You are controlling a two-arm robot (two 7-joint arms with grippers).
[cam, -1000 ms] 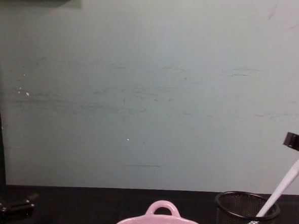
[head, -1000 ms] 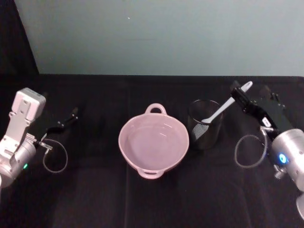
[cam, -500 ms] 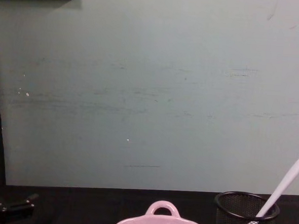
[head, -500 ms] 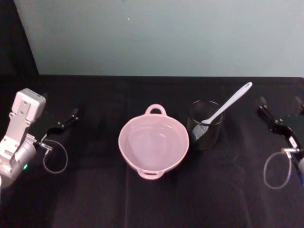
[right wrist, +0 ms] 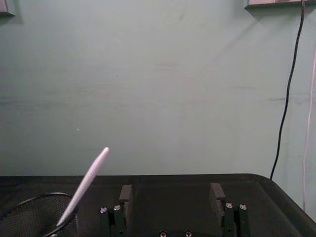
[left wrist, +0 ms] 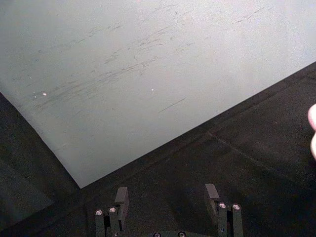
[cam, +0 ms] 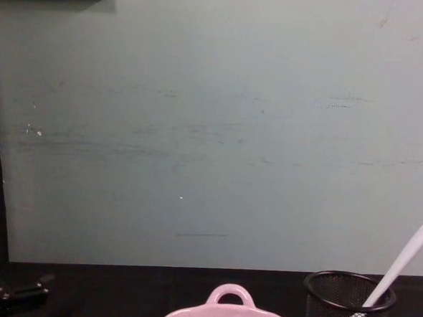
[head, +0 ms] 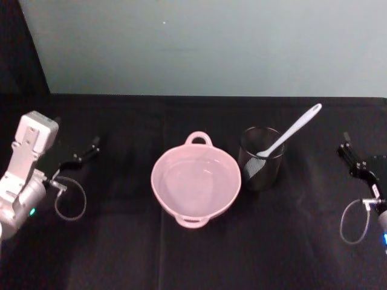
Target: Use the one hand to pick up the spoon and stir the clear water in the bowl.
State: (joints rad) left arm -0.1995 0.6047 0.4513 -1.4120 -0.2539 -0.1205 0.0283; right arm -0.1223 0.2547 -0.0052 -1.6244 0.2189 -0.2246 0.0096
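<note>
dim even light, soft focus, black tabletop (head: pixel 121 254) swallowing shadows, faint sheen on pink bowl (head: pixel 195 183)

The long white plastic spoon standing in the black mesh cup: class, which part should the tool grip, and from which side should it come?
Grip the upper handle of the long white plastic spoon, just below its tip. It leans out of the black wire-mesh cup toward the robot's right, with its blade down inside the mesh. The right tool waits open on that side, so coming from the right, above the cup's rim, looks best.

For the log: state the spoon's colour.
White; the spoon shows best in the head view, leaning in the black mesh cup.
</note>
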